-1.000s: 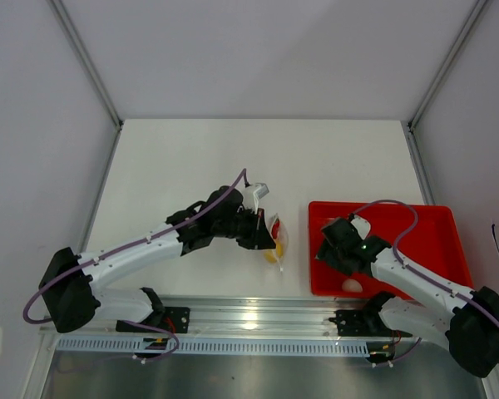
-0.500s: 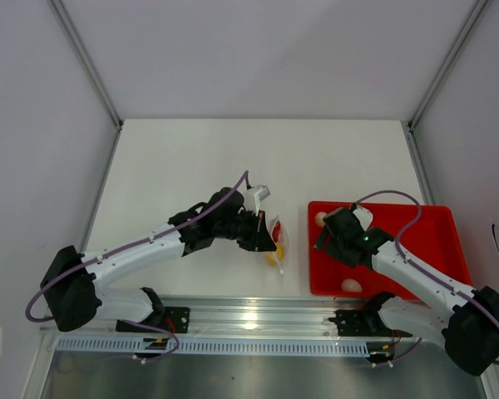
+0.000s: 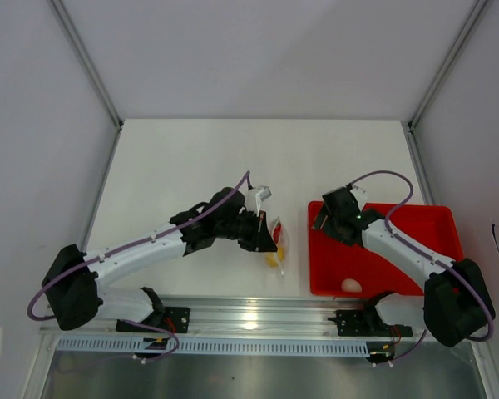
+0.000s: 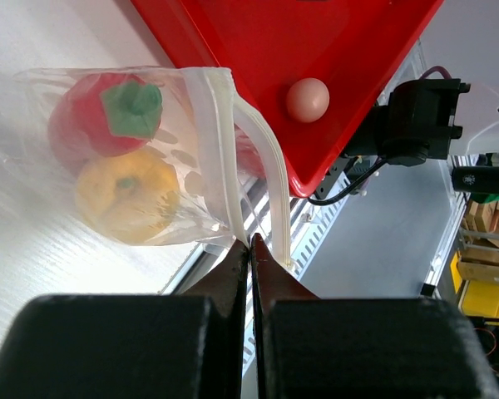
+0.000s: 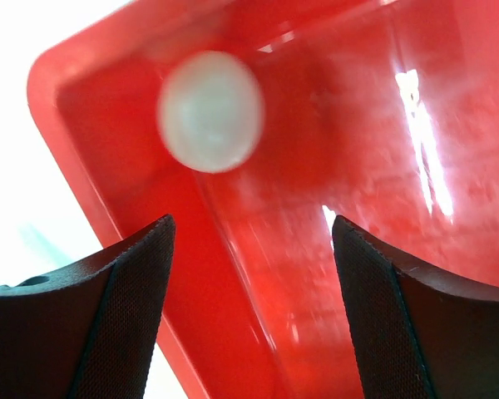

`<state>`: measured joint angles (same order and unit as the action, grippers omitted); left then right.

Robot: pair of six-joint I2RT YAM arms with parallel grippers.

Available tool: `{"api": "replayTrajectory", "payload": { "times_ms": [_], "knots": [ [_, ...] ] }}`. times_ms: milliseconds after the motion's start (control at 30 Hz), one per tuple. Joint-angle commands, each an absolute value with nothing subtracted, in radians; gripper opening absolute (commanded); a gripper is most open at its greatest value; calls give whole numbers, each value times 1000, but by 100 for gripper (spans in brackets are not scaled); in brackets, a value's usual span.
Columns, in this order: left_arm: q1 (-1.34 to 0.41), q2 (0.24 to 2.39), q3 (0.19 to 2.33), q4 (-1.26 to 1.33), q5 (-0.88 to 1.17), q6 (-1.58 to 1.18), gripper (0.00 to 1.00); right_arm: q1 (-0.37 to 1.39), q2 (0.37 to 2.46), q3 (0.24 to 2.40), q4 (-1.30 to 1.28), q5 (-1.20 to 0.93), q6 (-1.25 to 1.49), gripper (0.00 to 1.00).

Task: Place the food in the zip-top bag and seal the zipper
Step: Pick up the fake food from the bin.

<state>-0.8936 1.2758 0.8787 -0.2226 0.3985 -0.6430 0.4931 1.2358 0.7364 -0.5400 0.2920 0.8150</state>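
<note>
Right gripper (image 5: 251, 224) has swung over to the far-left corner of the red tray (image 3: 428, 241) on the worktop (image 3: 191, 158) since a second ago. Its jaws are spread wide with nothing in them. Left gripper (image 4: 249, 249) hasn't budged, jaws pressed together and pinching the zip-top bag (image 4: 33, 166) at its zipper (image 4: 220, 141) end. Inside are a red piece (image 4: 87, 125) and a yellow ball (image 4: 126, 195). One whitish egg (image 5: 210, 110) lies just past the right tips, and a second egg (image 3: 350, 285) sits at the tray's near edge.
</note>
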Motion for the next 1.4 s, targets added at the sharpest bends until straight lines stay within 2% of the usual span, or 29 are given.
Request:
{"api": "replayTrajectory", "payload": {
  "times_ms": [0,467,1233,1367],
  "knots": [
    [-891,1284,903,-199,423,-626,1,483,1273,782,-439,318,747,78],
    [-891,1301,913,-202,433,-621,1,437,1367,770,-327,376,744,69],
    [-891,1296,916,-203,439,-618,0,433,1485,770,-219,391,673,75],
    [-891,1299,914,-202,442,-621,1,434,1489,765,-190,400,652,74]
  ]
}}
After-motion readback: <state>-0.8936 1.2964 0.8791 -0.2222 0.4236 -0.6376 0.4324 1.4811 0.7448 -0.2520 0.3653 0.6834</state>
